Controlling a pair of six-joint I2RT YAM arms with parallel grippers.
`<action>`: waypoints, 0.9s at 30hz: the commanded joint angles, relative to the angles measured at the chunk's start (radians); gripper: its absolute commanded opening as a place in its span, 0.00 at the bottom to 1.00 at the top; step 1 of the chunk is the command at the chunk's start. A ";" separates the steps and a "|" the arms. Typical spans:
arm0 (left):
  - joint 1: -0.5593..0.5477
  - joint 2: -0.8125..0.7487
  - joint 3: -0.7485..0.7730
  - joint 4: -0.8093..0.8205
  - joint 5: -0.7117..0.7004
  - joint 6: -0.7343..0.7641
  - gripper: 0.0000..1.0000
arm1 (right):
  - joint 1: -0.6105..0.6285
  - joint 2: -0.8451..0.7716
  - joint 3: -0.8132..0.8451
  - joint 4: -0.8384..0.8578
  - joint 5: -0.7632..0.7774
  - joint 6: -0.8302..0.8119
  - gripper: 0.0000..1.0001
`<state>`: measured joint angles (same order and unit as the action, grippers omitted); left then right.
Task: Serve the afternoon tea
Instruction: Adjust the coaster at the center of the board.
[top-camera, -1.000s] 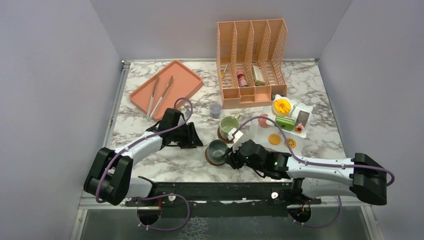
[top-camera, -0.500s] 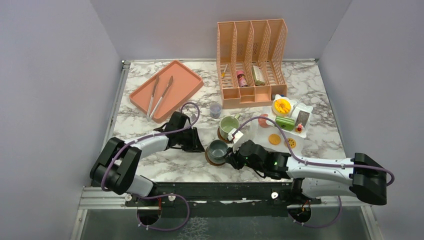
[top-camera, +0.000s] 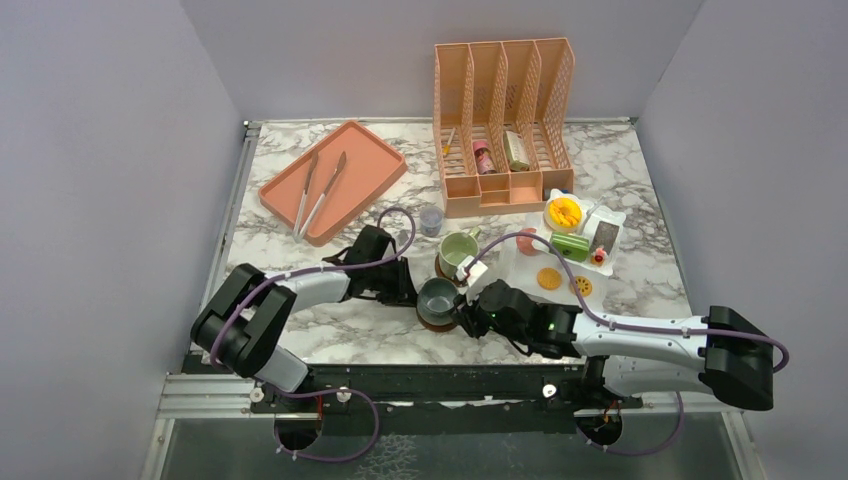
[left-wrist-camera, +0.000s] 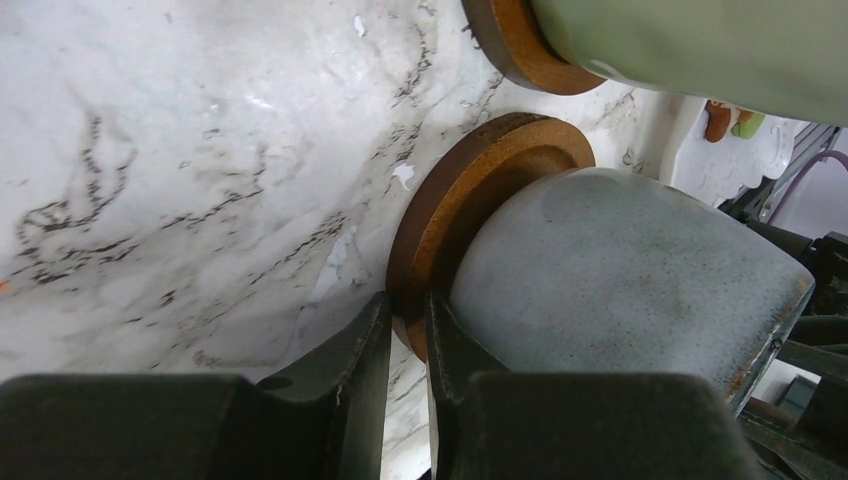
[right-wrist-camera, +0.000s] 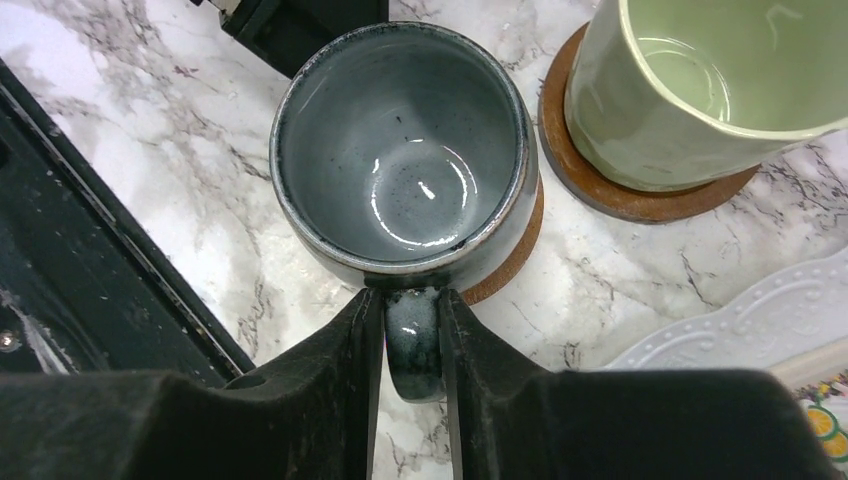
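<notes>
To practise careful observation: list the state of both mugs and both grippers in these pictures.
Grey-blue mug: upright, empty, on a brown coaster.
Pale green mug: upright, empty, on a second coaster.
Left gripper: pinching the brown coaster's rim.
Right gripper: closed on the grey-blue mug's handle.

A table (top-camera: 620, 160) with a white marble-patterned top, veined in dark grey, is enclosed on three sides by plain, pale lilac-grey walls: a back wall (top-camera: 330, 50), a left wall (top-camera: 100, 200) and a right wall (top-camera: 760, 150). The left edge of the surface is bordered by a silver metal rail (top-camera: 228, 220). Along the near edge a black bar (top-camera: 420, 378) is fixed, with a silver frame (top-camera: 200, 405) set just below it. Beneath that, a dark grey, mottled lower surface (top-camera: 480, 450) is seen; whether it is floor or shelf cannot be told. Everything is lit softly and evenly, and only faint shadows are cast on the marble.
</notes>
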<state>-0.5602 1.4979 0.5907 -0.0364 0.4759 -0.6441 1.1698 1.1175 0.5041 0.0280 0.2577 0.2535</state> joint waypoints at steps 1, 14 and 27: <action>-0.045 0.032 0.005 0.001 -0.041 -0.017 0.19 | 0.001 -0.032 -0.001 -0.026 0.042 0.014 0.35; -0.075 -0.046 -0.003 -0.054 -0.110 -0.046 0.20 | 0.001 -0.211 0.108 -0.297 0.062 0.092 0.53; -0.064 -0.114 0.067 -0.096 -0.228 -0.054 0.31 | 0.001 -0.295 0.270 -0.304 0.024 0.102 0.73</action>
<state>-0.6277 1.3987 0.6102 -0.1528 0.2829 -0.6991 1.1698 0.8391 0.7124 -0.2737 0.2905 0.3527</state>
